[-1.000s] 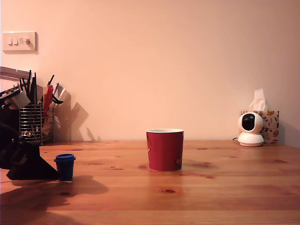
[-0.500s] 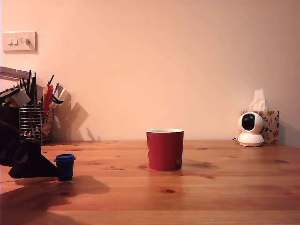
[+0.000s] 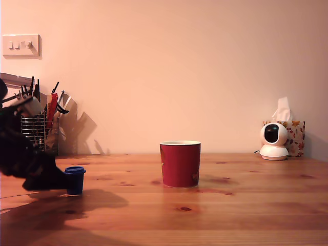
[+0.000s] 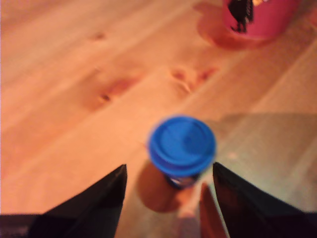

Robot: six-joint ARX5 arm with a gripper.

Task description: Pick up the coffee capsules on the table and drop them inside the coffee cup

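Pine worktop (image 3: 230, 215) under a plain wall: the red coffee cup (image 3: 180, 164) stands mid-surface, well apart from my gripper (image 4: 168, 174), whose spread fingers (image 4: 99, 198) flank the blue capsule (image 4: 182, 145) at the exterior view's left, not visibly gripping.

No legible text, brand, number or sign in either view. Red coffee cup (image 4: 260, 17), at 1 o'clock in the wrist view, carries a small dark printed mark on its wall; too blurred to read. Tissue box (image 3: 296, 137), at 3 o'clock in the exterior view, shows leaf pattern only, no lettering.
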